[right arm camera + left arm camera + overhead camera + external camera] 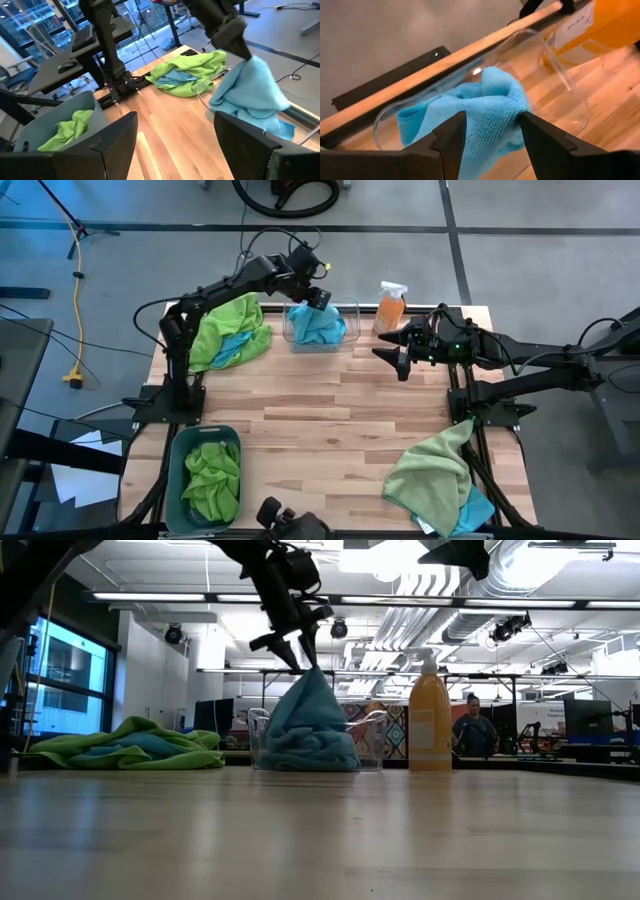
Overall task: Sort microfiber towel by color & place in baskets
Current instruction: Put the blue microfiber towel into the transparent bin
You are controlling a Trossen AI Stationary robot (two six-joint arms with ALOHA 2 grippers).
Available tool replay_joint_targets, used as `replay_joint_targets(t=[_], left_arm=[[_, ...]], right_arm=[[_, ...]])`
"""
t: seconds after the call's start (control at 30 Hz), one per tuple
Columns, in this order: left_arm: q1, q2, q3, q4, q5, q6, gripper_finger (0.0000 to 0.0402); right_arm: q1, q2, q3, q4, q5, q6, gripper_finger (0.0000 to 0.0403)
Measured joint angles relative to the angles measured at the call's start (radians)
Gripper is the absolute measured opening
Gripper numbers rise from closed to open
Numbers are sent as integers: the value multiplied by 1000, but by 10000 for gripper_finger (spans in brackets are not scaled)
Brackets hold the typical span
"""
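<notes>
Both arms are dark, almost black, made of slim links with thicker round joints; thin black cables run along them; the left gripper (318, 297) has two flat matte black fingers (451, 137) with angular edges; the right gripper (392, 352) looks the same, with small green lights nearby.

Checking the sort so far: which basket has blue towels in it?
The clear basket at the far edge beside the orange spray bottle; the teal-grey basket holds green.
</notes>
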Motion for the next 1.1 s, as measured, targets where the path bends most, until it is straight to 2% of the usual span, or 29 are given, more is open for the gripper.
replay_joint_targets(t=[0.27, 0.4, 0.53, 0.67, 0.77, 0.83, 0.97, 1.1], left_arm=[[-51, 99, 0, -86, 7, 41, 179], [-52, 100, 0, -53, 40, 40, 179], [-46, 78, 2, 9, 33, 151, 179], [-38, 85, 1, -30, 46, 281, 179], [-37, 107, 0, -60, 17, 344, 179], [-30, 131, 0, -47, 0, 349, 179], [-22, 195, 0, -47, 56, 341, 179], [-27, 274, 0, -52, 59, 338, 179]], right_arm=[[0, 0, 0, 0, 5, 8, 259], [0, 0, 0, 0, 5, 8, 259], [0, 0, 0, 0, 8, 8, 259], [0, 0, 0, 0, 8, 21, 259], [0, 0, 0, 0, 8, 27, 259], [0, 0, 0, 0, 8, 38, 259], [0, 0, 0, 0, 10, 48, 259], [0, 0, 0, 0, 15, 68, 259]])
